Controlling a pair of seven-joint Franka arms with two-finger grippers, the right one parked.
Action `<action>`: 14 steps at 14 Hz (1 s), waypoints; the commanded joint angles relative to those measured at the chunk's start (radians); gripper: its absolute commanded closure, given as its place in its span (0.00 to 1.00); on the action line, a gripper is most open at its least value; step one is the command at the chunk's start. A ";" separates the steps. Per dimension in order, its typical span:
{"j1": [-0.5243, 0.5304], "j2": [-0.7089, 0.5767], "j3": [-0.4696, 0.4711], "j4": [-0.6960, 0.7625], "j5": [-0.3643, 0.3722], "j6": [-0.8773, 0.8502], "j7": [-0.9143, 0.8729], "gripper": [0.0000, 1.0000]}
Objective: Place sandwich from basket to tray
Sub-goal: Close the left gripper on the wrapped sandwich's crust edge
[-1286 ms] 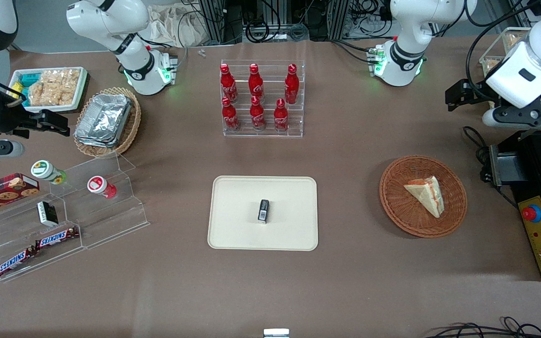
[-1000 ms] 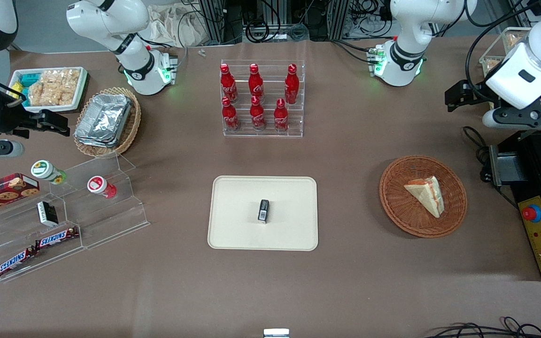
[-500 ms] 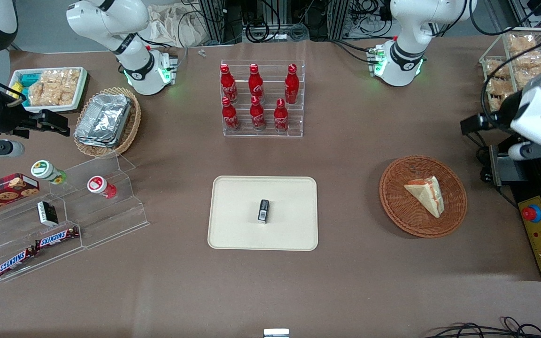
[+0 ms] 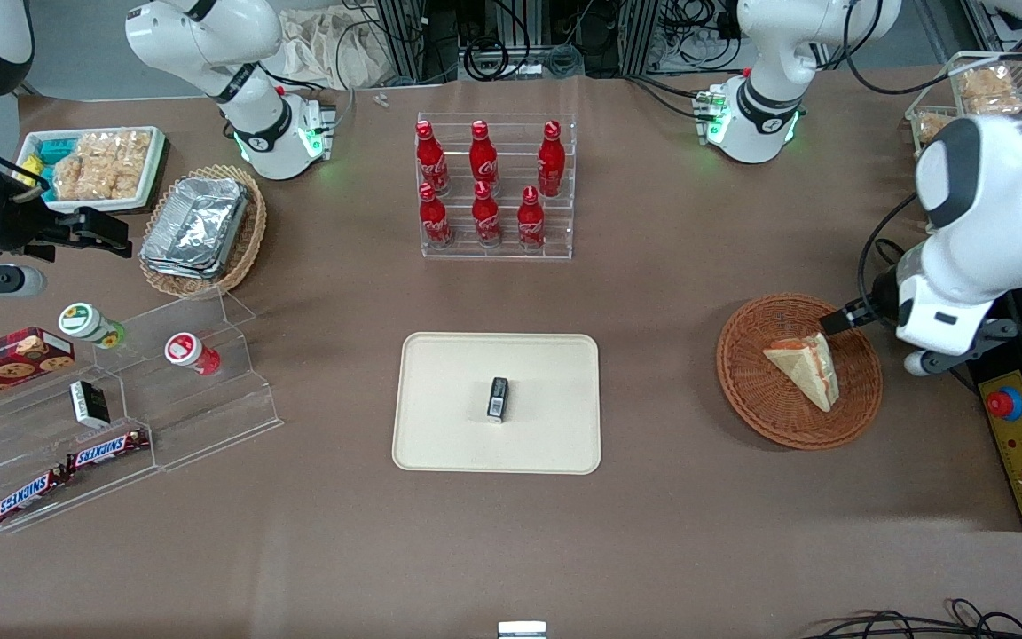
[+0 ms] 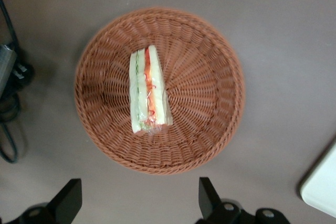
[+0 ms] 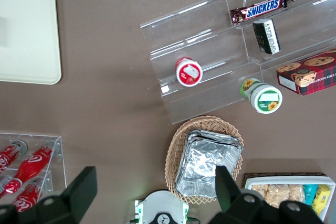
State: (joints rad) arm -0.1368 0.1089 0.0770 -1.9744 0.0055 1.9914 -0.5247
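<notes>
small triangular wedge sandwich [image 5: 148, 92] of pale white bread, red and green filling at its edge, lies on its side in the round reddish-brown woven wicker basket [image 4: 744, 390], a bit off centre. basket sits near the working-arm end edge of the brown bench [image 4: 671, 532], well apart from the flat cream rectangular tray [image 4: 440, 444] at mid-bench toward the front edge. small black packet [image 4: 498, 398] already rests mid-tray.

left gripper [image 5: 137, 198] hovers above the basket rim, not touching anything; fingers [image 5: 67, 199] spread wide apart, holding nothing. in the front view one dark fingertip shows over the rim beside the wedge's tall end.

risks, judged: fingers are centred over the rim, not the wedge, so a straight descent could hit wicker and shove or tip the light basket. soft bread may squash or layers slide if pinched across the faces. wedge taper could let it slip out. at the drop, it could land on the black packet.
</notes>
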 commanded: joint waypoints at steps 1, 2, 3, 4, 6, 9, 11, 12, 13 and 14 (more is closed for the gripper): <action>0.003 0.072 -0.005 -0.027 0.018 0.075 -0.078 0.00; 0.003 0.089 0.003 -0.043 0.018 0.117 -0.086 0.00; 0.003 0.101 0.012 -0.067 0.018 0.169 -0.086 0.00; 0.003 0.110 0.014 -0.101 0.018 0.226 -0.087 0.00; 0.003 0.144 0.032 -0.161 0.018 0.337 -0.089 0.00; 0.003 0.202 0.040 -0.201 0.018 0.460 -0.118 0.00; 0.003 0.209 0.043 -0.198 0.018 0.460 -0.118 0.38; 0.003 0.209 0.049 -0.198 0.018 0.460 -0.118 0.66; 0.003 0.210 0.052 -0.196 0.018 0.460 -0.118 0.86; 0.003 0.210 0.053 -0.195 0.018 0.460 -0.120 1.00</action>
State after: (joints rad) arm -0.1357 0.3314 0.1251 -2.1618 0.0061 2.4378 -0.6162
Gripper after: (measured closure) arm 0.419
